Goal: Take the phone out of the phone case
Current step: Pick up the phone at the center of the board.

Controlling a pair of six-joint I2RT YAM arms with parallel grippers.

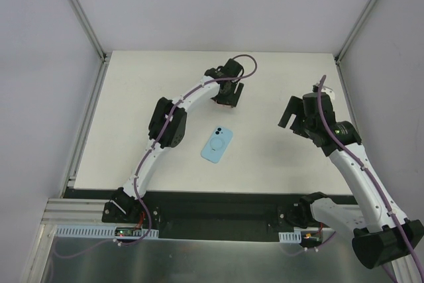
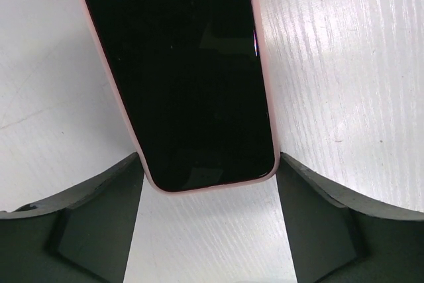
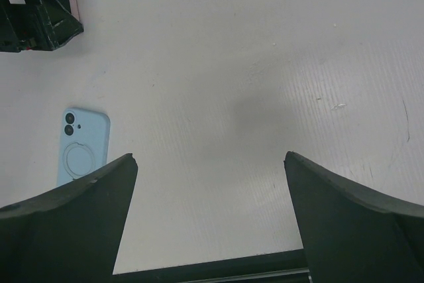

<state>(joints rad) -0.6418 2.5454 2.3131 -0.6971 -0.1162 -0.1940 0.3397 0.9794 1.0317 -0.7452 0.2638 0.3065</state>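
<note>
Phone (image 2: 192, 77) looks already out of the blue case (image 1: 217, 144), pinched by the left gripper (image 2: 210, 164) just past the case, so little is left, while the right gripper (image 3: 210, 157) hangs open and empty.

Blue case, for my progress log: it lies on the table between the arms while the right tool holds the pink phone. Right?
No. The left tool holds the pink phone, as the left wrist view shows; the right tool is open and empty. The blue case does lie on the table.
</note>
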